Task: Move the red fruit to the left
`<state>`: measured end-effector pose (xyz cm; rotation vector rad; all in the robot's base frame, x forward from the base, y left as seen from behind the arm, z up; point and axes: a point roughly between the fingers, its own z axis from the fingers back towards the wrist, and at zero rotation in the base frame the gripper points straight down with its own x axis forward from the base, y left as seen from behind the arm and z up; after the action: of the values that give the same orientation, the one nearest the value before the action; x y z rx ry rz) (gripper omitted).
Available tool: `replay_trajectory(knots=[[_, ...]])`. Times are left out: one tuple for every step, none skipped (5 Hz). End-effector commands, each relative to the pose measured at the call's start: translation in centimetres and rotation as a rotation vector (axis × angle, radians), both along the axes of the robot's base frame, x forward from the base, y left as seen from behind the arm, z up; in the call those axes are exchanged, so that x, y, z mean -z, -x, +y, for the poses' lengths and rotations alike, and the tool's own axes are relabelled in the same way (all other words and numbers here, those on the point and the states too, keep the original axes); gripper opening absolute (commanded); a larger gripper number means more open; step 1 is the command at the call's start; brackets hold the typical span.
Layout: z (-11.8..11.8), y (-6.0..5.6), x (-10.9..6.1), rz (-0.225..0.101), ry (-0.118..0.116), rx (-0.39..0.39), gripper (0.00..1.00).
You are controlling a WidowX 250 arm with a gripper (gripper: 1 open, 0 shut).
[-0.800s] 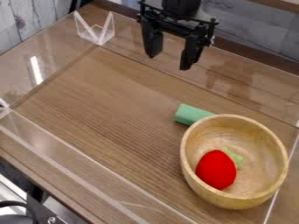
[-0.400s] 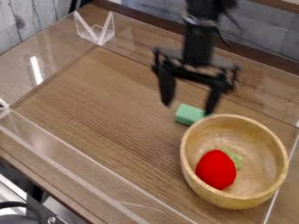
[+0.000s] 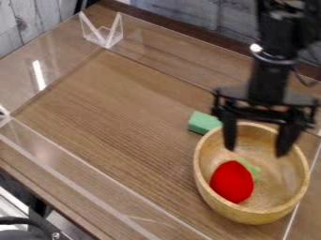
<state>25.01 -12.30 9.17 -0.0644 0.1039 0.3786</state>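
Wood-grain bench (image 3: 113, 112) fills most of what we see, bounded by low clear plastic walls (image 3: 51, 70). At the right side we find a round wooden bowl (image 3: 286, 192), and inside it lies the red fruit (image 3: 231, 181), a small bright red strawberry-like toy with a bit of light green at its upper right. We see it resting toward the near left of the bowl's floor. Just beyond the bowl's far left rim sits a flat mint-green block (image 3: 204, 121) on the bench. Above the bowl hangs the black claw (image 3: 261, 141), pointing straight down from a dark arm (image 3: 279, 37) that enters from the top right. We see its two fingers (image 3: 232, 131) spread wide apart, holding nothing, their tips over the far part of the bowl and clear of the fruit.
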Motion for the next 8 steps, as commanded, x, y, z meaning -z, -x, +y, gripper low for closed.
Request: replay_trajectory(knots=[[-1.7, 0.4, -0.6, -0.099, 0.044, -0.033, 1.00], [-2.0, 1.0, -0.3, -0.150, 0.045, -0.064, 1.00], [-1.9, 1.0, -0.1, -0.179, 0.034, -0.169, 1.00], [-1.8, 1.0, -0.4, -0.216, 0.029, -0.254, 1.00], [-0.9, 0.8, -0.2, -0.243, 0.029, -0.223, 1.00], [0.1, 0.4, -0.1, -0.272, 0.033, -0.196, 1.00], [1.6, -0.8, 0.4, -0.284, 0.028, -0.098, 1.00], [2.3, -1.6, 1.6, -0.280, 0.016, -0.031, 1.00]])
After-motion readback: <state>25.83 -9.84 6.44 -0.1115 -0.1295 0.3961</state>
